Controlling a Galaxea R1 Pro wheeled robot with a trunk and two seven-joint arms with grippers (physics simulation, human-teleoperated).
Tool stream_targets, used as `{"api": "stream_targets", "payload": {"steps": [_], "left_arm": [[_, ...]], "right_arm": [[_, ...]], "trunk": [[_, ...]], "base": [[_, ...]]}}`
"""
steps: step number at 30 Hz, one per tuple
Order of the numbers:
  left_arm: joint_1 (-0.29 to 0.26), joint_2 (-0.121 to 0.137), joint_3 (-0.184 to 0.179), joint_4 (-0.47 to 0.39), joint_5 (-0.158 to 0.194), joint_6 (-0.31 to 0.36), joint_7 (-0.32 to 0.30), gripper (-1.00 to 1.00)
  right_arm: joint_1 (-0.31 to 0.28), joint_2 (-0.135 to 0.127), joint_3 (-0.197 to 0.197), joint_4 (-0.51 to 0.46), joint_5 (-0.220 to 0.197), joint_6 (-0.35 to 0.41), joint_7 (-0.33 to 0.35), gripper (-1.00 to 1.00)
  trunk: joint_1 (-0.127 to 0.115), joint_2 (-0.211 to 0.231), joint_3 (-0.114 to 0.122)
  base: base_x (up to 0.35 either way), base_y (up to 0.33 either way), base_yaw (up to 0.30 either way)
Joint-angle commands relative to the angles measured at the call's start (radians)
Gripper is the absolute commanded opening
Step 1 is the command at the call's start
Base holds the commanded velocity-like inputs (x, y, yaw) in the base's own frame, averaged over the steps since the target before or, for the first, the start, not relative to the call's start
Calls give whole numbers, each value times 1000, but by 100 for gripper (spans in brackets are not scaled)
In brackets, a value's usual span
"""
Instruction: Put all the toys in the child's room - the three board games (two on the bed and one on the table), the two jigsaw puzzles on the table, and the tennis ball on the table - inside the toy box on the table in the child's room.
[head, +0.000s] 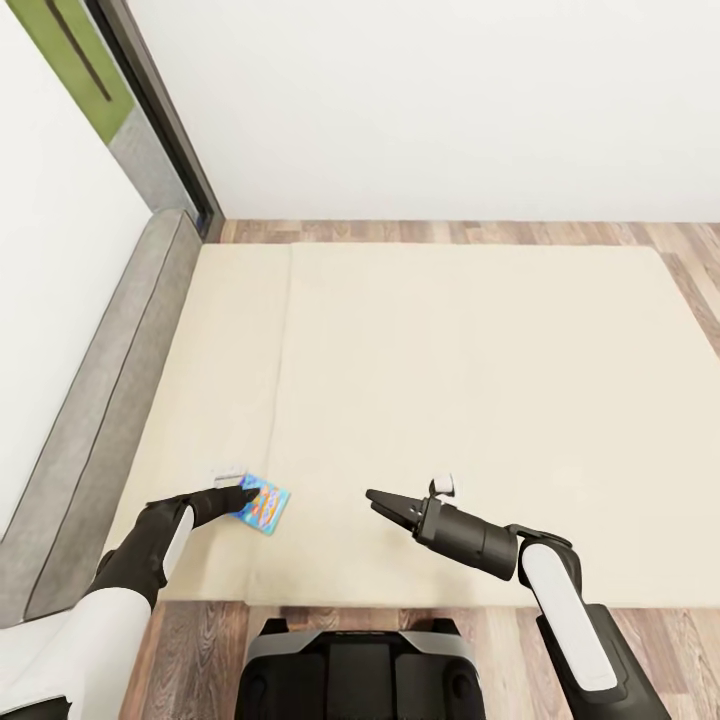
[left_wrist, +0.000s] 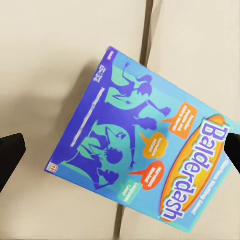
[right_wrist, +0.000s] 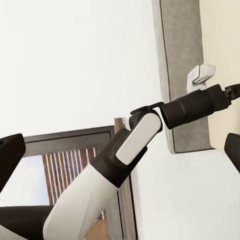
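Left end effector (head: 240, 497) over blue board game (head: 263, 503), fingers spread

The left arm (head: 120, 590) is seen reaching forward from the lower left of the head view, white at the upper arm and black from the forearm on, with the wrist angled inward. The left gripper (head: 245, 492) is held low, its fingers (left_wrist: 10, 152) spread wide apart at opposite edges of the left wrist view, with nothing clamped between them. The right arm (head: 560, 600) is bent at the elbow and directed across toward the left. The right gripper (head: 378, 500) is pointed leftward, and its fingers (right_wrist: 11, 155) are parted in the right wrist view, where the left arm is also seen stretched out ahead.
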Motion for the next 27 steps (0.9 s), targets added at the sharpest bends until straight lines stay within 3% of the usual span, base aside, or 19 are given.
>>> {"api": "stream_targets", "payload": {"steps": [1,18,27], "left_arm": [[-1,-1,4,-1,-6,5,-7,100],[-1,0,4,-2,-5,0,-16,100],[-1,1,4,-7,-5,-4,-23,100]], "right_arm": [[0,0,0,0,5,2,6,100],[6,12,4,0,6,0,13,100],[6,13,5,0,6,0,12,100]], "trunk": [[0,-2,-3],[0,-2,-29],[0,-2,-32]], "base": [[0,0,70],[0,0,46],[0,0,1]]}}
